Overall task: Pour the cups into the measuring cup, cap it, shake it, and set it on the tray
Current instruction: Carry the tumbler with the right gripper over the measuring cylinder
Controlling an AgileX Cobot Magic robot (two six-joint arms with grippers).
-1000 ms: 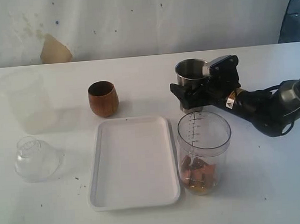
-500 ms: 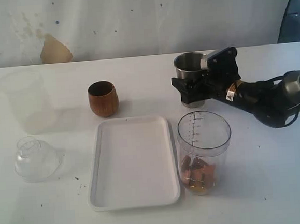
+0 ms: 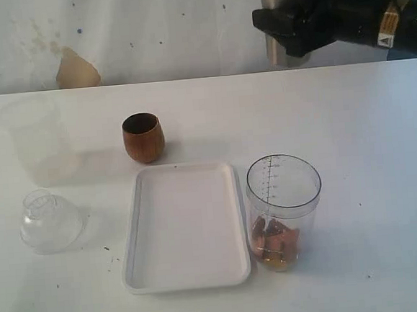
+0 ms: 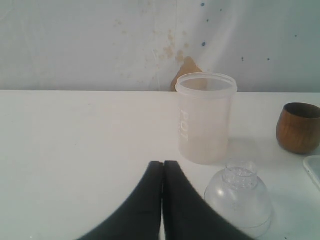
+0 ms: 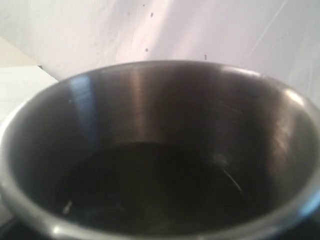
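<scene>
My right gripper is shut on the steel tumbler and holds it upright, high above the table's far right. The tumbler's dark inside fills the right wrist view and hides the fingers there. The measuring cup stands uncapped right of the tray, with orange-brown pieces at its bottom. The brown wooden cup stands behind the tray. My left gripper is shut on nothing, low over the table near the dome lid; the exterior view does not show it.
A frosted cup stands at the far left. The clear dome lid rests in front of it, left of the tray. A white wall runs along the back of the table.
My right gripper has lifted the steel tumbler from the table behind the measuring cup to high above it. Nothing else has moved.
</scene>
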